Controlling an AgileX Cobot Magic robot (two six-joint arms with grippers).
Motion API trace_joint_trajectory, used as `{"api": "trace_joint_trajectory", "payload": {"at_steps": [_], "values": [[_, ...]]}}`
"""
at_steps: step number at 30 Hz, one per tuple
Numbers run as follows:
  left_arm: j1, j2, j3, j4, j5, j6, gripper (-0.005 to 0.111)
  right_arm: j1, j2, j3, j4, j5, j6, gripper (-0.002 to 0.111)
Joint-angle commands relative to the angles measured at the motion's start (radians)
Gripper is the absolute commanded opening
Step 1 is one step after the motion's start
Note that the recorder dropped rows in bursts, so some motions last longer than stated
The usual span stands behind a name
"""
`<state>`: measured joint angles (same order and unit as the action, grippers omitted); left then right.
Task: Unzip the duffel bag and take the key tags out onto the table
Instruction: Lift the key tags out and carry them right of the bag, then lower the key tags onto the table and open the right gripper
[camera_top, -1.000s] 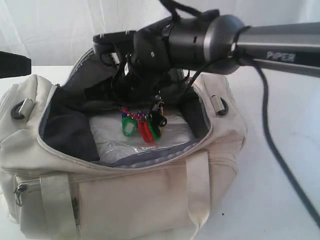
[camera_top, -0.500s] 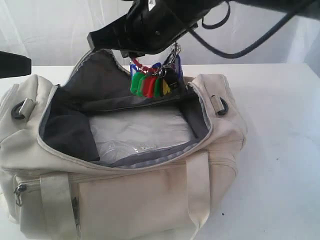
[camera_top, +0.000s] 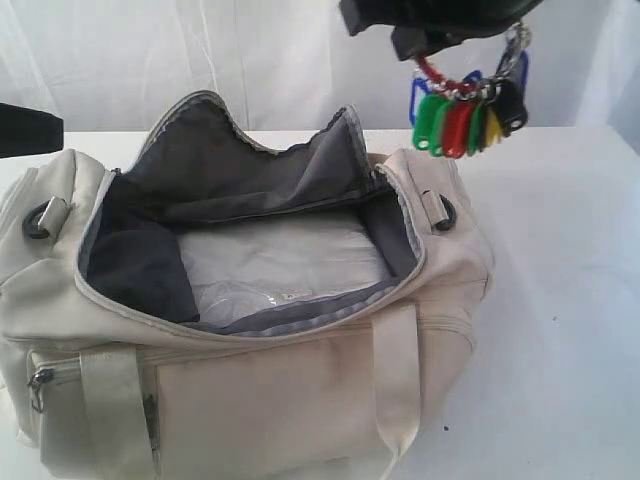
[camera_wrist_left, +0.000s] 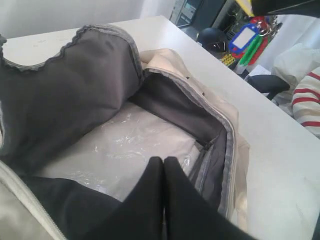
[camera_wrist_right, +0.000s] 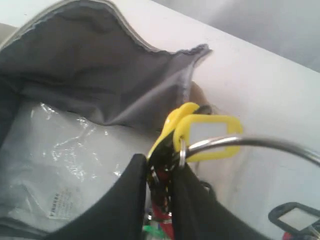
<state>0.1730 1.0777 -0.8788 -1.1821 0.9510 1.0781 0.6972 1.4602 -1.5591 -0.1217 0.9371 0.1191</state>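
The bag (camera_top: 250, 380) stood on the table (camera_top: 560, 300) with its main zip open and the top flap (camera_top: 250, 160) folded up at the back. Only a clear plastic packet (camera_top: 280, 265) showed inside. The right gripper (camera_wrist_right: 162, 170) was narrowly closed on the key tags (camera_top: 460, 125) at their rings. The bunch hung free beneath it, clear of the opening and above the bag's right end. The left gripper (camera_wrist_left: 163, 165) was fully closed, pads together, holding nothing, poised over the bag's interior. Assessment: unzipping done, tags lifted out, transfer to the table in hand. The next move would call for carrying the bunch sideways past the bag's end to bare tabletop, lowering until the tags rest, then parting the jaws. A release from height would risk the bunch bouncing or sliding against the bag.
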Motion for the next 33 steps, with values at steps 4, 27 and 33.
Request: {"api": "trace_joint_trajectory", "payload": {"at_steps": [4, 27, 33], "values": [[0.003, -0.012, 0.004, -0.027, 0.025, 0.002, 0.000, -0.082, -0.144, 0.128, -0.074, 0.040, -0.011, 0.000], [0.003, -0.012, 0.004, -0.027, 0.032, 0.002, 0.000, -0.311, 0.154, 0.561, 0.053, -0.222, -0.100, 0.000], [0.003, -0.012, 0.004, -0.027, 0.028, 0.002, 0.000, -0.309, 0.203, 0.561, 0.131, -0.265, -0.126, 0.000]]}}
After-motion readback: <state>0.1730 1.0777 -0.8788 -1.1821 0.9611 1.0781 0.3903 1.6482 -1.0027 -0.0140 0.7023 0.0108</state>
